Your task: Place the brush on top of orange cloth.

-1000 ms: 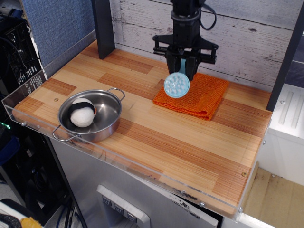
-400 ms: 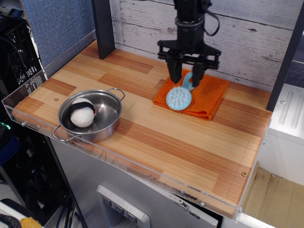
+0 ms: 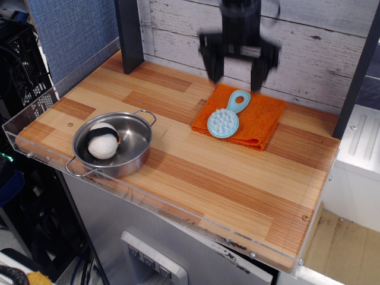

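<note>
The light blue brush (image 3: 227, 118) lies flat on the orange cloth (image 3: 255, 122), bristles up, round head toward the cloth's front left edge and loop handle pointing back. My gripper (image 3: 237, 72) hangs above the cloth's back edge, blurred with motion, fingers spread wide apart and empty, clear of the brush.
A steel pan (image 3: 130, 155) with two handles sits front left, holding a white-and-black ball (image 3: 103, 140). A dark post (image 3: 129, 32) stands at the back left. A clear acrylic rim (image 3: 35, 119) borders the wooden table. A plank wall runs behind.
The gripper lowered the brush onto the cloth, opened and let it go, then rose above it. The brush now lies on the cloth.
</note>
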{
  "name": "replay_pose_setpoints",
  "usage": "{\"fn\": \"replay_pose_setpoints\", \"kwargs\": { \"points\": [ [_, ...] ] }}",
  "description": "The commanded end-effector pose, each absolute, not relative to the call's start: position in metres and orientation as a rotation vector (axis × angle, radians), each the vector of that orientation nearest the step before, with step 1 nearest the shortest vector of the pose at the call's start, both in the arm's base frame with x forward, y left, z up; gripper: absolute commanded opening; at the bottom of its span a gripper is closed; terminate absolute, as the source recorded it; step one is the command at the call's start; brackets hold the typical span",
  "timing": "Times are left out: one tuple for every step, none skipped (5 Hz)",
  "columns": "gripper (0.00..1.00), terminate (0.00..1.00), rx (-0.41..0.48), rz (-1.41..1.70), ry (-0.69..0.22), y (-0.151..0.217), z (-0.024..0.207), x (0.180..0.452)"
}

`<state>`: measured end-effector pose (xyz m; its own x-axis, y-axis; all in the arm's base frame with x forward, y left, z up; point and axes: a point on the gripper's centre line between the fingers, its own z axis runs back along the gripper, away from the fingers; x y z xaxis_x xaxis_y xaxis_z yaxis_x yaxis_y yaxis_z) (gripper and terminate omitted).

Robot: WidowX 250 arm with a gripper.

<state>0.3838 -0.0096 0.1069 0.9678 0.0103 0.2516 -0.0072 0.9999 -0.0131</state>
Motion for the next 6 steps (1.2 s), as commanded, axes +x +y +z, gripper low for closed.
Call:
{"fn": "replay_pose_setpoints", "kwargs": {
  "points": [
    [1.00, 0.00, 0.010, 0.011, -0.447, 0.007, 0.194, 0.332],
    [1.00, 0.00, -0.028, 0.006, -0.374, 0.016, 0.191, 0.327],
    [1.00, 0.00, -0.038, -0.012, -0.305, 0.021, 0.185, 0.325],
    [1.00, 0.00, -0.017, -0.013, -0.285, 0.025, 0.185, 0.322],
    [1.00, 0.00, 0.001, 0.002, -0.258, 0.029, 0.186, 0.319],
    [1.00, 0.00, 0.001, 0.002, -0.258, 0.029, 0.186, 0.319]
  ]
}}
